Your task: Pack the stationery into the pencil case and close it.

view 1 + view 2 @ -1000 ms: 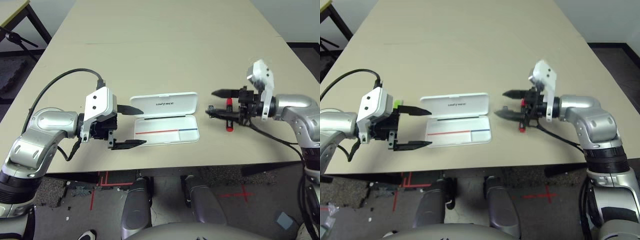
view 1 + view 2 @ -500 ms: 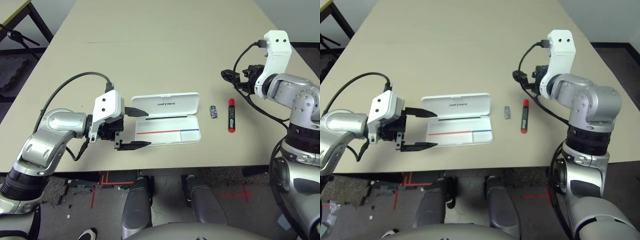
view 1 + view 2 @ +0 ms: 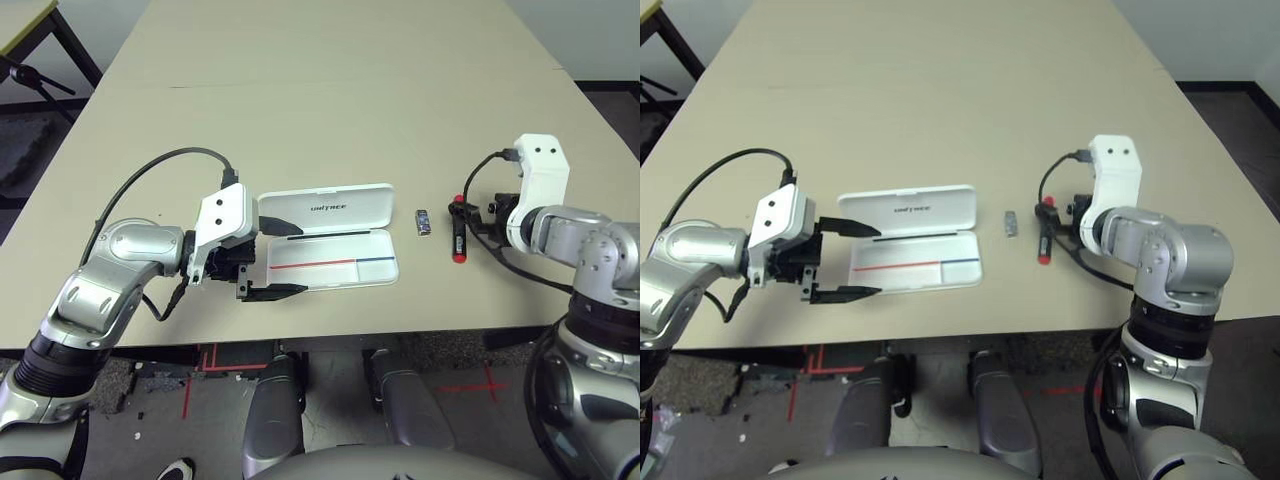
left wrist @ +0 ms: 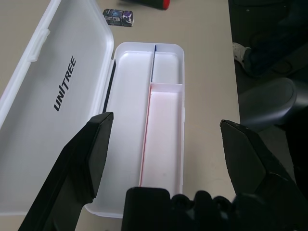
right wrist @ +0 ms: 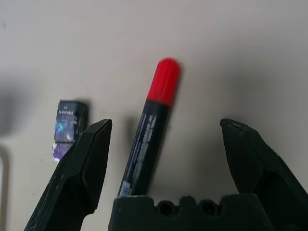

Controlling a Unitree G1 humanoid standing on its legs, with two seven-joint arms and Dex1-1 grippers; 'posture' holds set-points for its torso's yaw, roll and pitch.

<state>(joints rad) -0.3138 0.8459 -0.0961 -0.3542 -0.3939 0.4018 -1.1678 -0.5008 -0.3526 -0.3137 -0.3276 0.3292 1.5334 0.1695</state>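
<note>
Across the worktop (image 3: 330, 120), my right hand (image 5: 166, 126), wide open and empty, hovers over the marker (image 5: 155, 120).

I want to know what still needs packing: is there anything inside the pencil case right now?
No stationery shows in the open pencil case; its compartments show a bare white floor. The part nearest the left gripper is hidden behind it in its wrist view.

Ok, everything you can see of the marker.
The marker has a dark barrel with pale lettering and a red cap; the far end is red too. Plastic by its look, capped, lying on the table beyond the small block from the case. The right gripper is open over it.
</note>
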